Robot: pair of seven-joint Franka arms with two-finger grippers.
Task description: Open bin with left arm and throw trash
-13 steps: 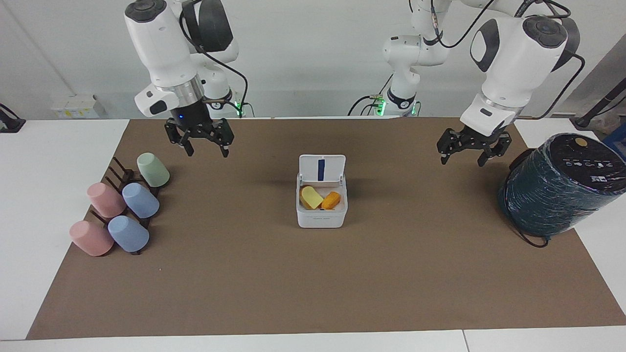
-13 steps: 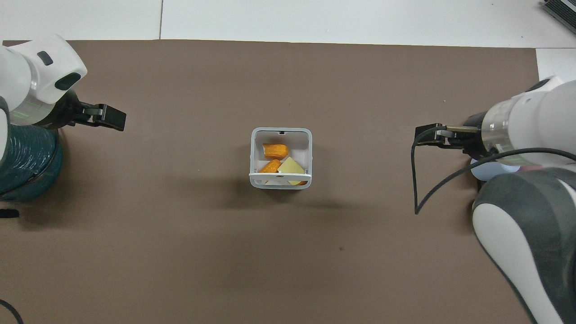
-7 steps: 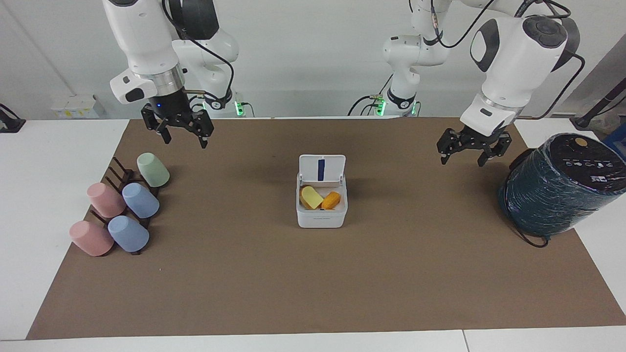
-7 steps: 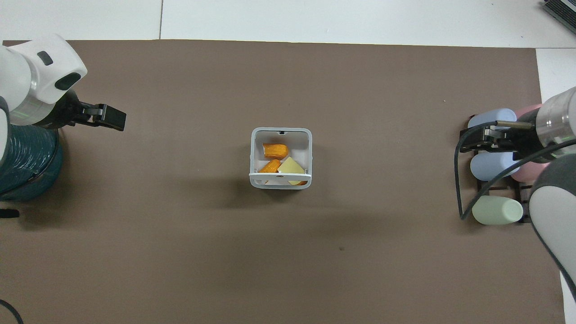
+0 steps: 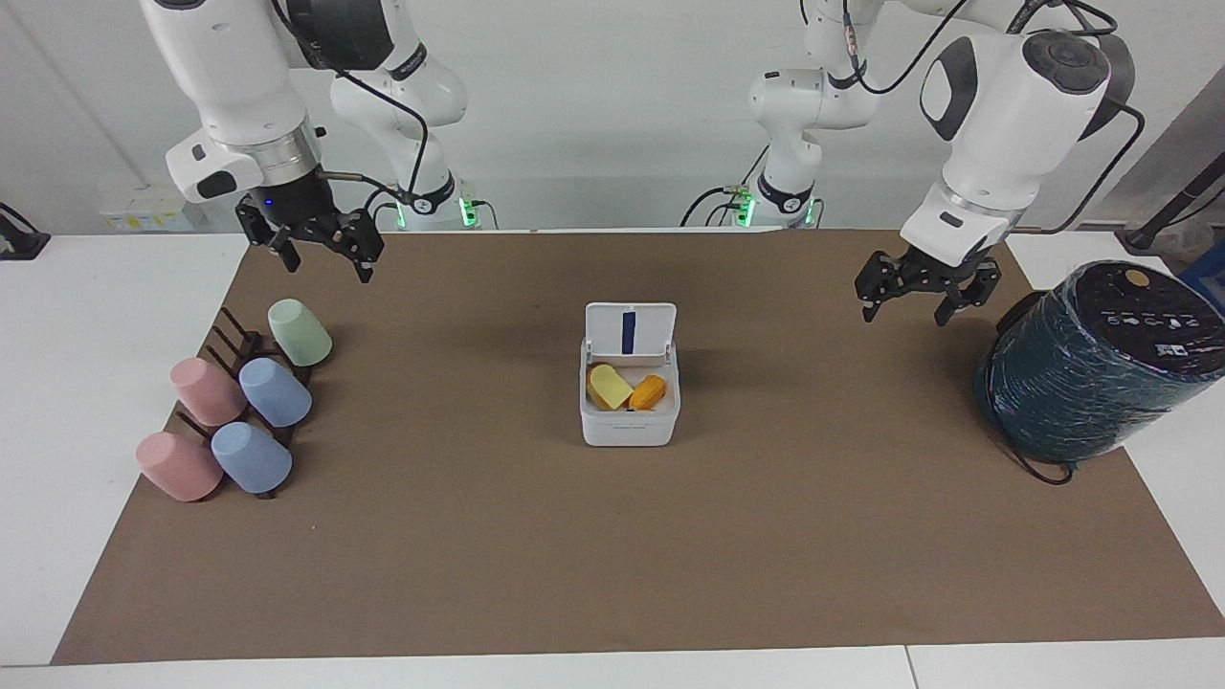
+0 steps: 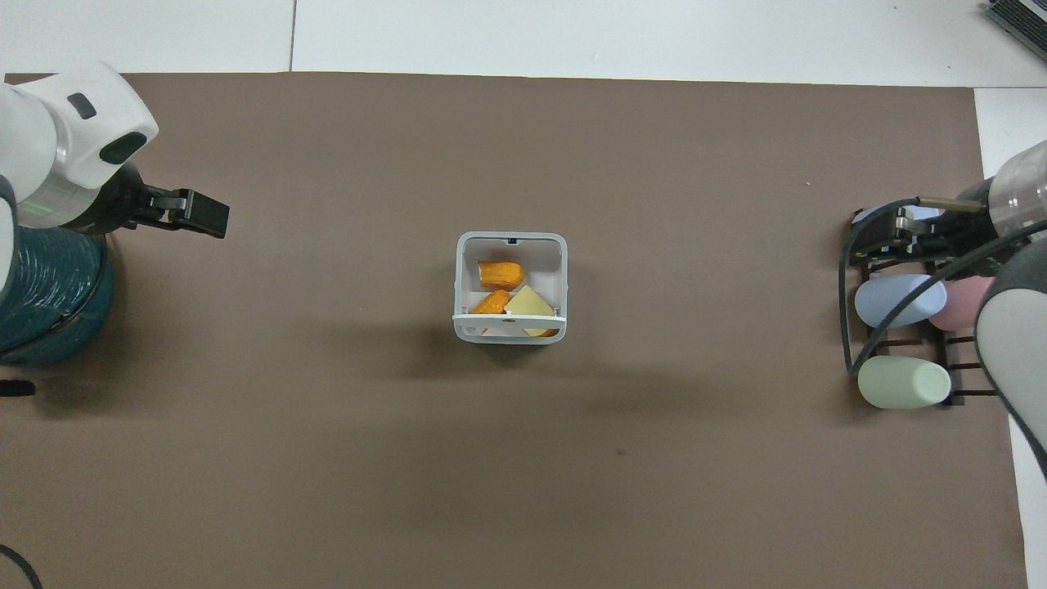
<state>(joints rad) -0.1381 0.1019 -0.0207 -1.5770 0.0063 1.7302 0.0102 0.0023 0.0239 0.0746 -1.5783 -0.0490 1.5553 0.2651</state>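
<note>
Since a second ago your right gripper (image 5: 320, 251) has drawn up and away from the middle of the mat, and it now hangs over the mat's edge at the right arm's end, above the rack of pastel cups (image 5: 233, 413). Nothing else has shifted. Its fingers stand apart and carry nothing.

Your left gripper (image 5: 924, 293) hovers where it was, over the mat beside the dark teal cylinder (image 5: 1101, 362); from the bin (image 5: 630, 421) in the facing view it sits at about two o'clock. Its fingers are also spread wide, with nothing between them.

Look at the bin in the centre of the mat: its lid (image 5: 630, 331) is tipped up on the hinge side, the side nearer the robots, and stays open on its own, so neither arm needs to hold it. In the overhead view you can count the trash inside: a pale yellow block (image 6: 527, 304) toward five o'clock within the box, one orange wedge (image 6: 500, 273) at about eleven o'clock, and a second orange wedge (image 6: 489, 303) at seven o'clock, touching the yellow piece. No piece lies loose on the mat.

You can judge both steps done: bin opened, all three pieces in. Both arms seem parked clear of the bin, each toward its own end, likely so nothing knocks the raised lid.
</note>
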